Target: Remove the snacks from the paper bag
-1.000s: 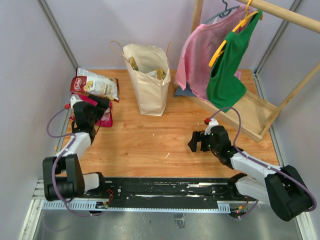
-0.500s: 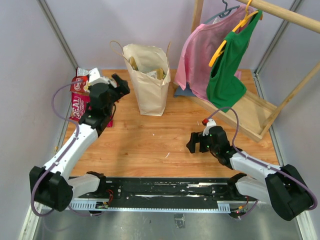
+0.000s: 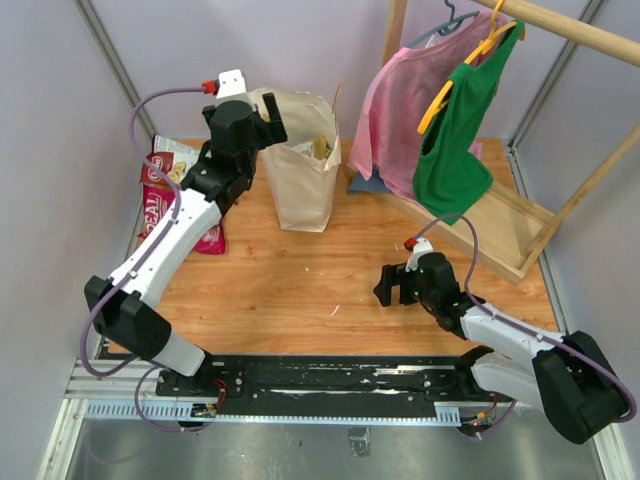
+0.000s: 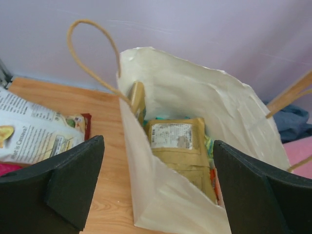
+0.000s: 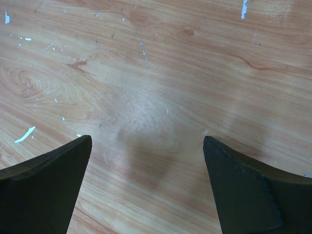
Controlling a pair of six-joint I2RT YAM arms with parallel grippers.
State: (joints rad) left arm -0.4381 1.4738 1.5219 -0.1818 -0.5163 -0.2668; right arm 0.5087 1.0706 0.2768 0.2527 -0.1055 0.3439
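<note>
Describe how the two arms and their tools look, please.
Both the left arm and right arm have white links, black joints and a looping purple cable ending at a red plug. The left tool and right tool are black, with wedge-shaped fingers.

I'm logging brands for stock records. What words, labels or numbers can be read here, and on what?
"Cassava?": on the white snack packet left of the paper bag; its finer print is too small to read.
Label on the tan packet inside the bag: print too small to read.
Red packet in the overhead view: white lettering, too blurred to read.
</note>
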